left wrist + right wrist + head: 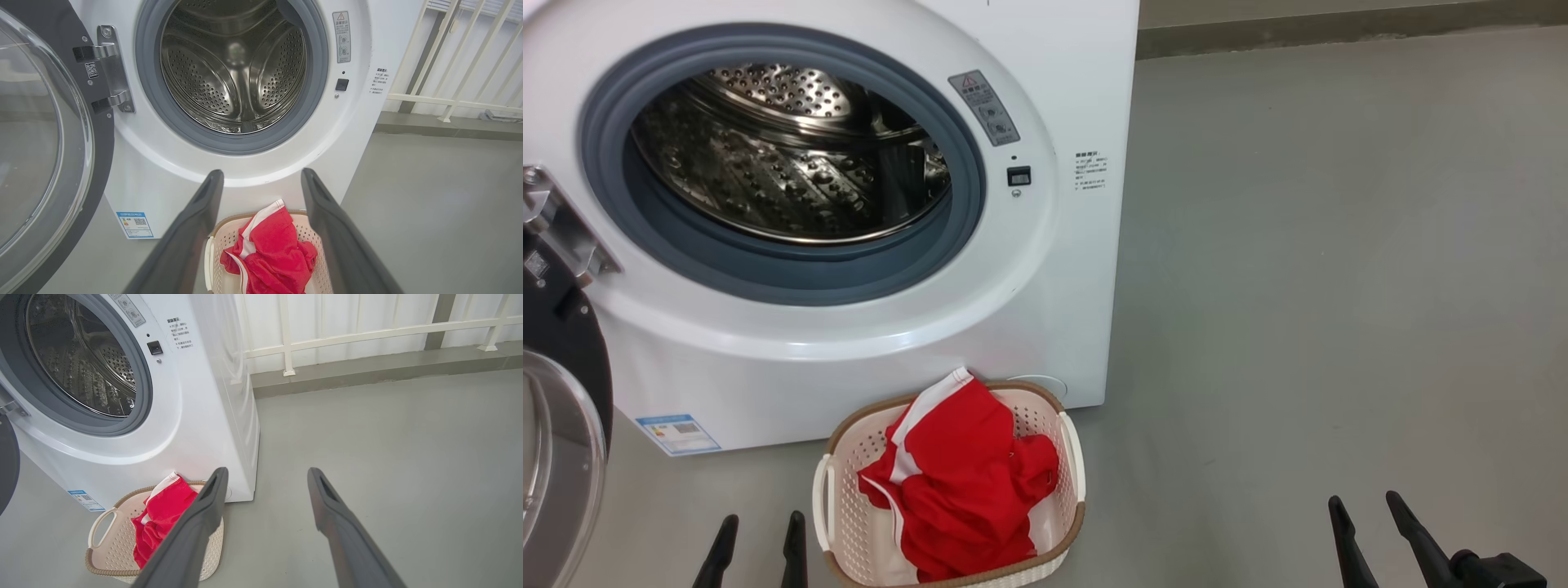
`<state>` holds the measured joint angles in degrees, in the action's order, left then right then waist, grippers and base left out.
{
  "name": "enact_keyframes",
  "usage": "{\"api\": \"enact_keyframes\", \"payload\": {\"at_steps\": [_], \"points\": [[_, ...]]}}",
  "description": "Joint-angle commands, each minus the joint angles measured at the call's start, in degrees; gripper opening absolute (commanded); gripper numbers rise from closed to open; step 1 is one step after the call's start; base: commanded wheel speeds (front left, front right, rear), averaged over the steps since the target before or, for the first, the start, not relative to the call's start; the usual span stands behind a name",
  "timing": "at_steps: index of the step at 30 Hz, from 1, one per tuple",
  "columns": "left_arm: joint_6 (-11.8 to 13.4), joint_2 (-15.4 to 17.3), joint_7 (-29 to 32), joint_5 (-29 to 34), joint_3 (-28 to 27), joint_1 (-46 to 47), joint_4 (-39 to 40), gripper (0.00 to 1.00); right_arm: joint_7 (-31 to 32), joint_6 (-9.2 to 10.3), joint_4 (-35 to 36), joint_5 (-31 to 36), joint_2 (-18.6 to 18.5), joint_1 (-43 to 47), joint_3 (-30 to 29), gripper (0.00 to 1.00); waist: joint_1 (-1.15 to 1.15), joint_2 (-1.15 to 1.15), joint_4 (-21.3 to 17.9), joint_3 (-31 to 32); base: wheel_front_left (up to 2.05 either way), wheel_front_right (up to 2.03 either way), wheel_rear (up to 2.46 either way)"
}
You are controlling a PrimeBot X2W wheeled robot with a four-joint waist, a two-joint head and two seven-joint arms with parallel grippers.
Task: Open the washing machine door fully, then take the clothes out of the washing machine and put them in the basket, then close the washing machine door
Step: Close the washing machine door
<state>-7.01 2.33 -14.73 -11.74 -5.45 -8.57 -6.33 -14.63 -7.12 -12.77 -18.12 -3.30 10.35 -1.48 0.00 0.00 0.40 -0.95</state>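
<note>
Head: clothes (964, 482) sit in basket (845, 523) before washing machine (1054, 82), just right of left end effector (762, 517), well apart from right end effector (1363, 498). Both spread wide, empty. Left wrist: clothes framed between its jaws. Right wrist: basket low left, partly behind one jaw.

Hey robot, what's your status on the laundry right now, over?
Left gripper, right gripper both open, empty. Clothes in basket; washing machine empty. Washing machine door wide open, not yet closed. Nothing seen blocking its swing.
</note>
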Motion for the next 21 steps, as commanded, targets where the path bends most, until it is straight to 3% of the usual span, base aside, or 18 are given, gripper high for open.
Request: {"api": "enact_keyframes", "payload": {"at_steps": [1,12,21], "points": [[0.0,0.5,-0.3,0.0,-1.8,1.3,1.6,1.00,-0.4,-0.36,1.4,-0.3,-0.8,-2.2,0.7,1.00,0.00,0.00,0.1,0.0,-0.20,0.20,0.00],[0.5,0.5,-0.3,-1.4,-2.0,1.6,0.9,1.00,-0.4,-0.36,1.2,-0.3,-0.6,-2.0,0.7,1.00,0.00,0.00,0.9,0.2,-0.01,0.01,0.00],[2.2,0.5,-0.3,-3.1,-0.3,1.7,-0.9,1.00,-0.4,-0.36,0.7,-0.4,-0.8,-1.7,2.3,1.00,0.00,0.00,6.4,0.6,0.00,0.00,0.00]]}}
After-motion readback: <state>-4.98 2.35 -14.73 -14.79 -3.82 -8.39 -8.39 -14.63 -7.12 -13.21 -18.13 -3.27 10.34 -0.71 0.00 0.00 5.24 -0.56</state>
